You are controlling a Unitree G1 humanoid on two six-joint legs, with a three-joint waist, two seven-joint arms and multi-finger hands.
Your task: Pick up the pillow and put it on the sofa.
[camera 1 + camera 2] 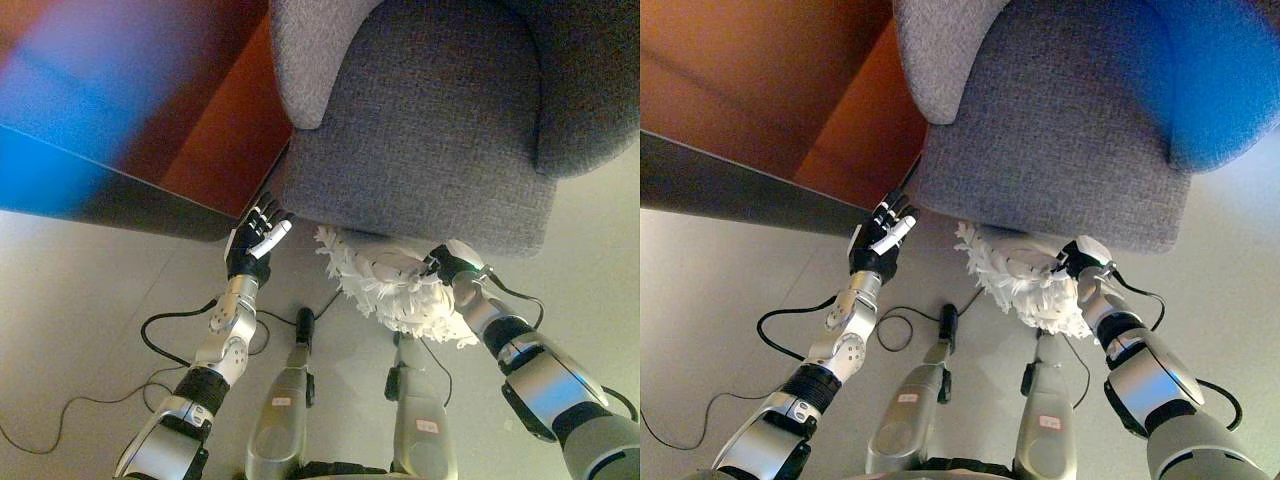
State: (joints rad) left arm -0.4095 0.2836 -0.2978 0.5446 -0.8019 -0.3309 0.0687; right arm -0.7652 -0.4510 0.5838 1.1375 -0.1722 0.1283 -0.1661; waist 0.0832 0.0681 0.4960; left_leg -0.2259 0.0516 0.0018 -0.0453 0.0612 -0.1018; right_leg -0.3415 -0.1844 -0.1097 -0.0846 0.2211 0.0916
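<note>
1. Left eye view shows the white fringed pillow [400, 290] on the floor, right at the front foot of the grey sofa [430, 130], so it is not yet on the seat.
2. Right hand [455, 268] is closed on the pillow's right end, below the sofa front.
3. Left hand [255, 243] hovers by the sofa's front corner, fingers straight, holding nothing, apart from the pillow.
4. Lifting and placing both seem left to do.
</note>
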